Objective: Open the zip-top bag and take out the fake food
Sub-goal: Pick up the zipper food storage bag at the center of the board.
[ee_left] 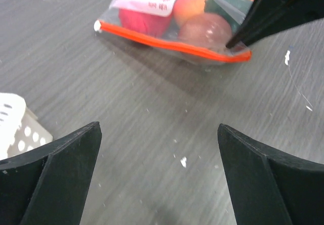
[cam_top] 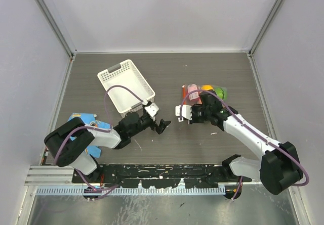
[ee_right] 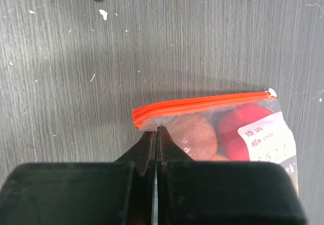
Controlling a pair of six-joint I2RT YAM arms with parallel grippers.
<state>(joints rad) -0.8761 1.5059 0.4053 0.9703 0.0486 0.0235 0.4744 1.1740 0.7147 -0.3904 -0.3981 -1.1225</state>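
The zip-top bag [cam_top: 205, 94] lies on the table right of centre with its zip end raised, its orange zip strip [ee_right: 202, 103] shut. The fake food shows through the plastic: a brown ball [ee_right: 195, 134], a red one [ee_right: 245, 124], a peach one [ee_left: 190, 5] and green and yellow ones [cam_top: 215, 90]. My right gripper [ee_right: 157, 130] is shut, pinching the clear plastic just under the strip's near corner; in the top view this right gripper [cam_top: 187, 106] lies over the bag. My left gripper [cam_top: 163, 125] hovers open to the left of the bag, apart from it, the left gripper [ee_left: 159, 154] holding nothing.
A white perforated basket [cam_top: 126, 86] stands tilted at the back left, its corner [ee_left: 12, 124] beside my left fingers. A blue printed cloth [cam_top: 83, 121] lies at the far left by the left arm. White walls enclose the table.
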